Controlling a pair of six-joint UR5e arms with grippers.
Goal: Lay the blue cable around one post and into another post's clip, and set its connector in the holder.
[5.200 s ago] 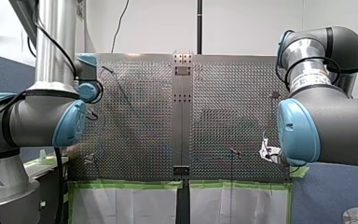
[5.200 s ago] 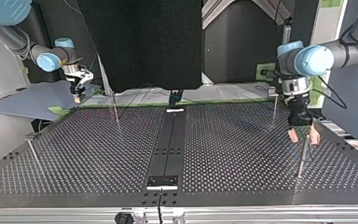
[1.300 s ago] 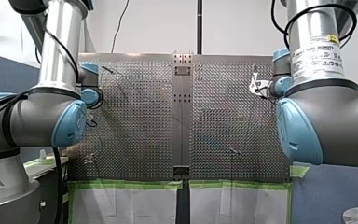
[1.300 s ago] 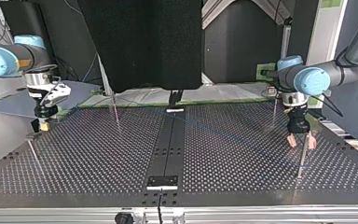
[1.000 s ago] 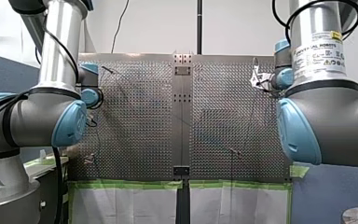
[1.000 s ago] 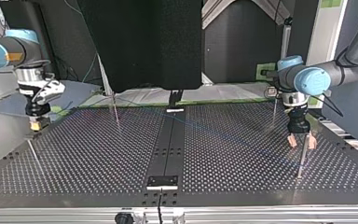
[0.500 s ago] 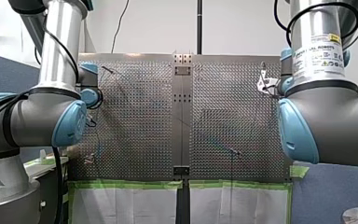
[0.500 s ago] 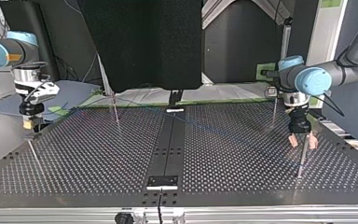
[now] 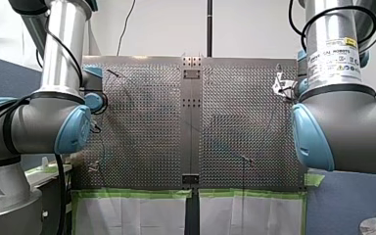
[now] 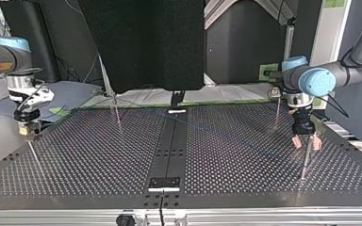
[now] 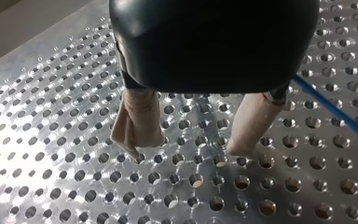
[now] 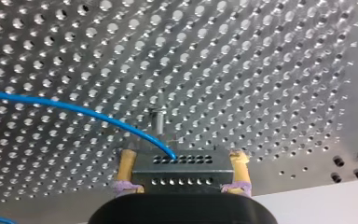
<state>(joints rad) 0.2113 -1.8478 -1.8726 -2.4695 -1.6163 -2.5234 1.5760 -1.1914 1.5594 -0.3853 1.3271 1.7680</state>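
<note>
Connector btw R gripper fingers, post just ahead, cable beside L gripper

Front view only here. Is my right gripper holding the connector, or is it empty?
Observer: It is holding it. In the right wrist view the right gripper is shut on the connector, and the blue cable runs out of the connector's far face.
Operator: And the left gripper?
Observer: The left wrist view shows the left gripper open, with nothing between its beige pads, above the bare table. The cable passes beside it.
</note>
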